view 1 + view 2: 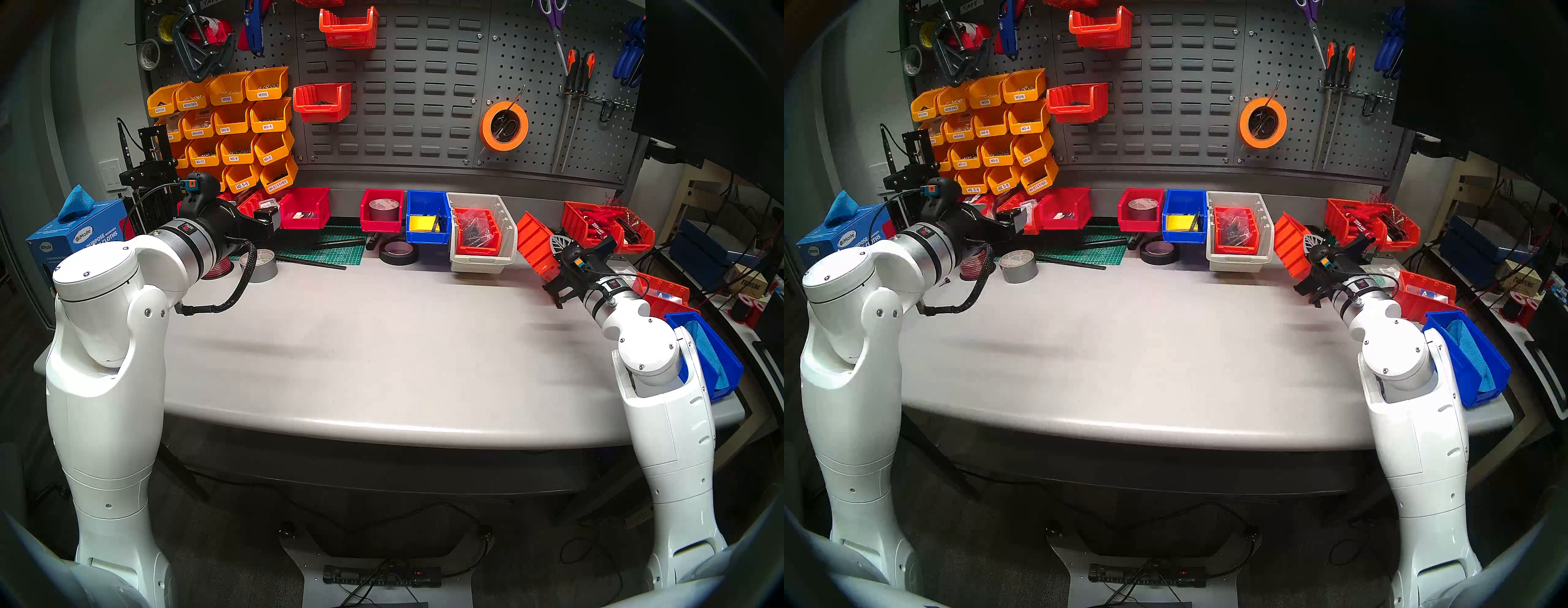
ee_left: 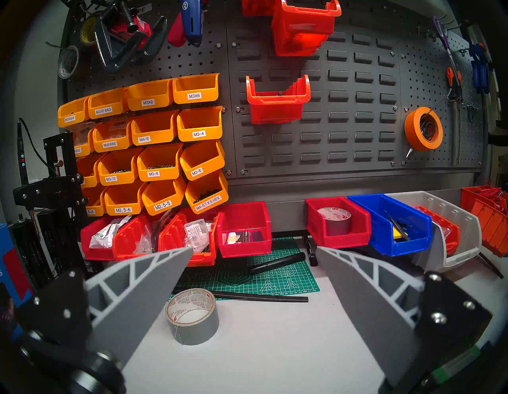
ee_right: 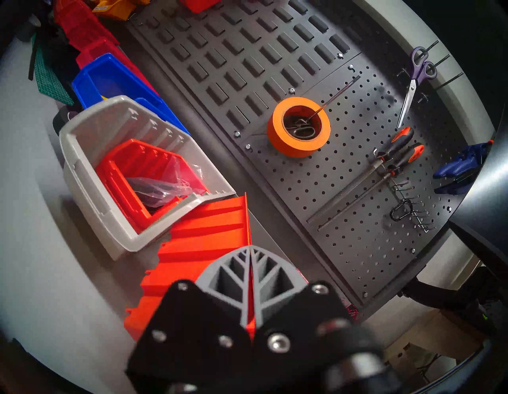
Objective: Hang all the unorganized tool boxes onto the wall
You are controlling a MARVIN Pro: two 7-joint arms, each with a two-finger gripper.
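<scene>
Pressed flat together, the jaws of the right gripper (image 3: 250, 278) pinched the thin wall of an orange-red tool box (image 3: 203, 242), so only a sliver of orange showed between the grey fingers (image 3: 270, 271). That ribbed box hung tilted on its side, touching the corner of a pale grey bin (image 3: 90, 176) that held a smaller orange-red bin with a plastic bag inside. In the head view the same tool box (image 1: 535, 246) sat at the right end of the tabletop (image 1: 382, 339), below the wall (image 1: 407, 85) and not on it.

Spread wide with nothing between them, the jaws of the left gripper (image 2: 251, 253) hovered above a roll of grey tape (image 2: 192, 316) and a green cutting mat (image 2: 275, 275). Ahead of them a bright red tool box (image 2: 244, 228) stood upright on the tabletop at the foot of the wall. At least three orange-red bins (image 2: 277, 100) already hung on the louvred panel, beside rows of yellow-orange labelled bins (image 2: 154, 143).
</scene>
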